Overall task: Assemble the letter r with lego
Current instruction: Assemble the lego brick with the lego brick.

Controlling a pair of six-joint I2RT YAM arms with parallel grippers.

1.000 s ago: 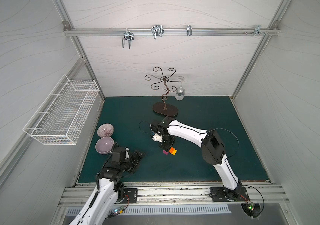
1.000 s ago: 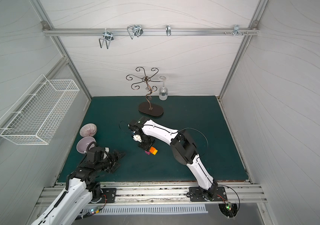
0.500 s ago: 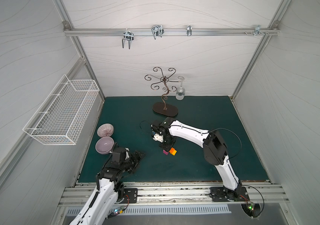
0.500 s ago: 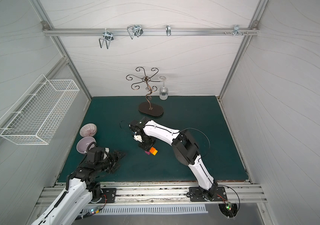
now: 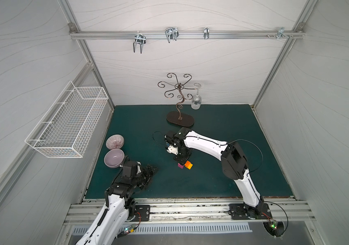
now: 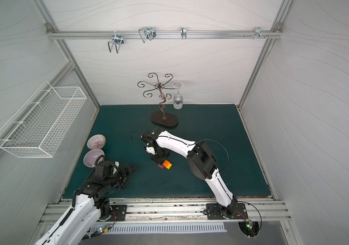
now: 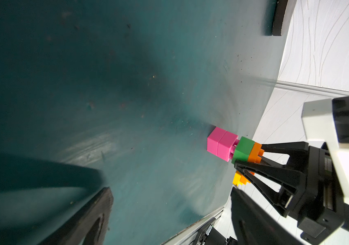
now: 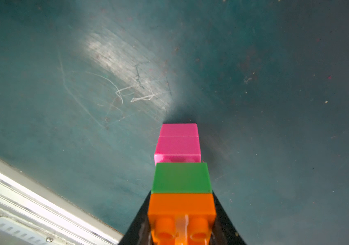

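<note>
In both top views, the letter r (image 5: pixel 184 165) (image 6: pixel 165 165) stood near the table's (image 5: pixel 222 180) middle under the right end effector (image 5: pixel 182 161), open table all round, well apart from the bowls (image 5: pixel 114 158) at the left edge. The left end effector (image 5: pixel 151 170) was spread wide and empty near the front-left corner.

From the left wrist, I saw pink bricks (image 7: pixel 222 143) on the table, pink studs showing below the green brick (image 7: pixel 243 149), the yellow brick (image 7: pixel 237 178) jutting sideways.

From the right wrist, the right end effector's fingers (image 8: pixel 139 224) clamped the orange brick (image 8: pixel 182 203).

White wavy-grain walls (image 5: pixel 169 61), teal mat floor (image 5: pixel 222 131), wire basket (image 5: pixel 69 125) on side wall.
</note>
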